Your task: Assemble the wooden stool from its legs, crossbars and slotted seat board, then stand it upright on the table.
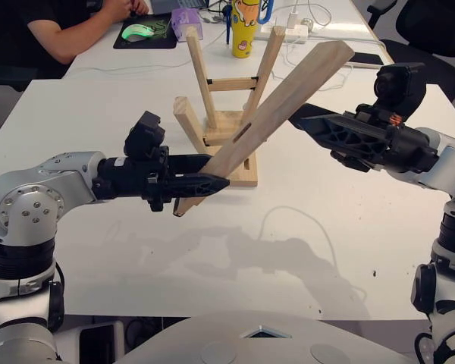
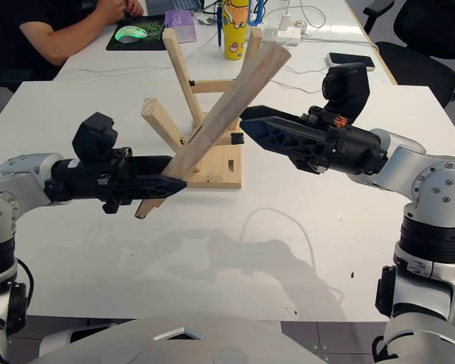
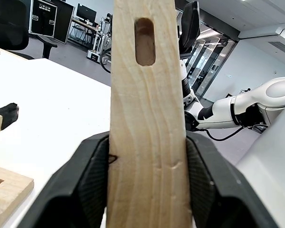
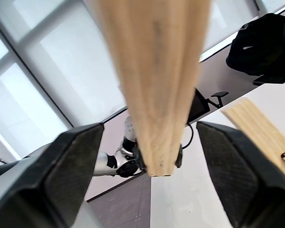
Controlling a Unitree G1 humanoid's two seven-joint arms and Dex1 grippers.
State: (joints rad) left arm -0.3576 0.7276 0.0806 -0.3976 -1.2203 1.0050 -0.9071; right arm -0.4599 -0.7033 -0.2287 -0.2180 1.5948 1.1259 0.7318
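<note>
My left gripper (image 1: 216, 182) is shut on the lower end of a long wooden leg (image 1: 280, 98), which slants up and to the right over the table. In the left wrist view both pads (image 3: 92, 180) press the leg (image 3: 147, 142), whose oval slot faces the camera. My right gripper (image 1: 299, 120) is open just right of the leg's upper half; its fingers (image 4: 73, 171) stand apart, not yet around the wood (image 4: 152, 71), without touching it. Behind lies the slotted seat board (image 2: 212, 176), with two upright legs (image 1: 201, 76) joined by a crossbar (image 1: 231, 83) and a third leg (image 1: 188, 117) leaning.
At the table's far edge stand a yellow cup (image 1: 244, 30), a purple box (image 1: 186, 23), a green mouse (image 1: 139, 32) on a black mat, a power strip (image 1: 288, 32) and a phone (image 1: 364, 58). Bare white tabletop (image 1: 288, 250) stretches in front.
</note>
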